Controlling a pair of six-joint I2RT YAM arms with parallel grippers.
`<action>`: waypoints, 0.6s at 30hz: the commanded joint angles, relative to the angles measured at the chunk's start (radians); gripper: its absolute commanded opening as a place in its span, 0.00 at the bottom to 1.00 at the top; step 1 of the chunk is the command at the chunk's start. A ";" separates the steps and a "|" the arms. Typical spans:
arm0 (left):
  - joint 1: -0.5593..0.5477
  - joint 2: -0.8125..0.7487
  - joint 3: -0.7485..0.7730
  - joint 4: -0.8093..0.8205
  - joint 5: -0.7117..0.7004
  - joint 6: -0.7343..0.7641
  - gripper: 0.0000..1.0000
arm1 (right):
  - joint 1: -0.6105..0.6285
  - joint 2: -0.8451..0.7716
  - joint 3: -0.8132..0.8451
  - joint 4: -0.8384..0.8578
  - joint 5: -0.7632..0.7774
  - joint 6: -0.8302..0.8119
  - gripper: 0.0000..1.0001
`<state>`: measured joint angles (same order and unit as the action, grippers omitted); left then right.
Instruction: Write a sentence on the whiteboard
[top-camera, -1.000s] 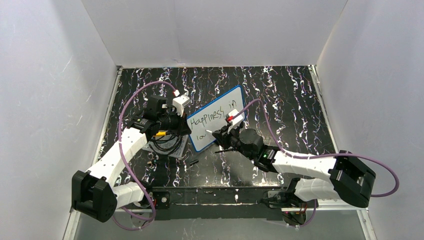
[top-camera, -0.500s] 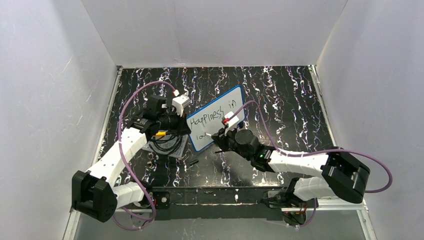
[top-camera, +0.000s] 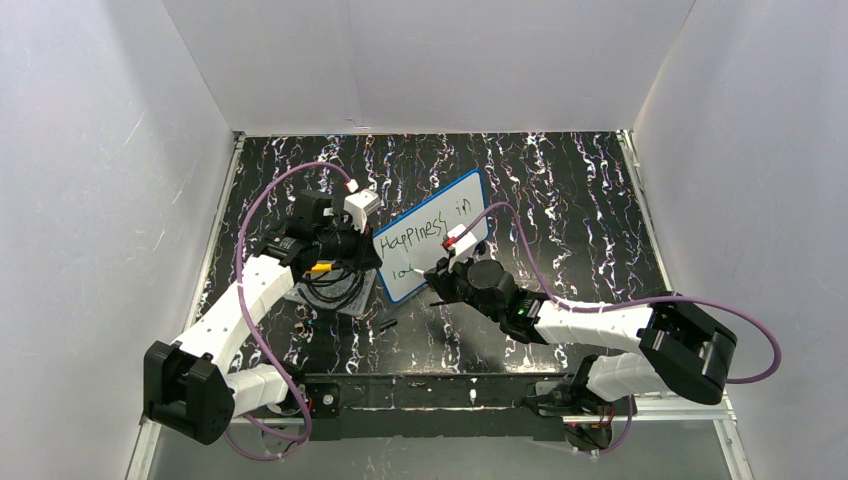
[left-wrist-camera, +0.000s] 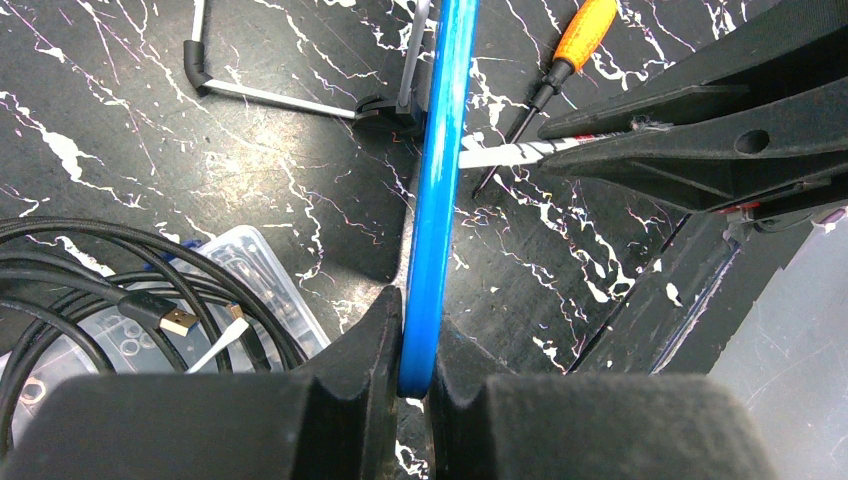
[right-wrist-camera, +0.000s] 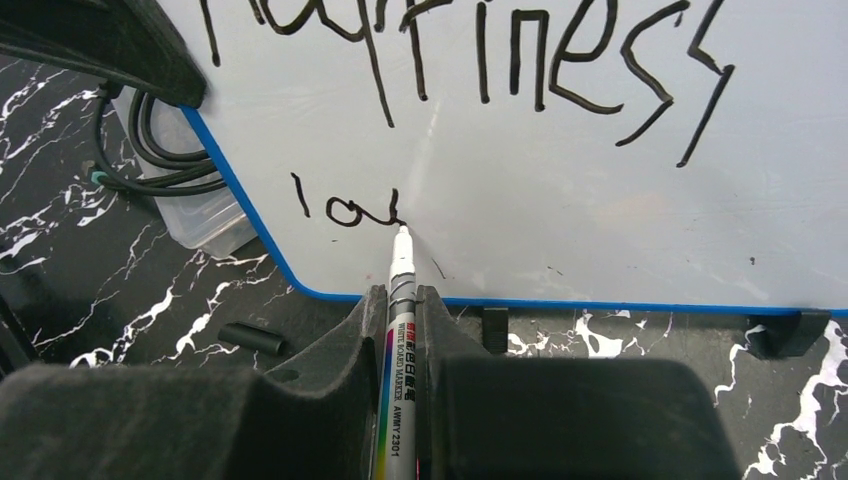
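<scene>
Now, with the small blue-rimmed white whiteboard (top-camera: 432, 248) propped up on the black marbled table (top-camera: 570, 190), we are pinching its rim in our closed left gripper (left-wrist-camera: 418, 345) and, clamping the slim white marker (right-wrist-camera: 400, 285) tight in our right gripper (right-wrist-camera: 400, 320), pressing lightly and steadily along the second line of the black handwritten sentence (right-wrist-camera: 350, 210).

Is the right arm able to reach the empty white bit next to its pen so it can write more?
Probably yes. The right pincer grips the marker, tip at the whiteboard just after the last letter, and the white stretch beside it is free. The left pincer clamps the board's rim.
</scene>
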<state>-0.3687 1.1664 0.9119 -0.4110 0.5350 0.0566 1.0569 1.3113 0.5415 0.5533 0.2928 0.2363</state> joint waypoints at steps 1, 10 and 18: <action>-0.003 -0.031 0.020 -0.005 0.026 -0.009 0.00 | -0.002 -0.025 0.005 0.022 0.084 -0.014 0.01; -0.003 -0.028 0.021 -0.004 0.029 -0.009 0.00 | -0.001 -0.044 0.035 0.054 0.098 -0.051 0.01; -0.003 -0.029 0.021 -0.005 0.029 -0.009 0.00 | -0.001 -0.058 0.054 0.075 0.088 -0.064 0.01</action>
<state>-0.3687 1.1664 0.9119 -0.4110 0.5354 0.0563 1.0569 1.2873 0.5449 0.5491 0.3546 0.1970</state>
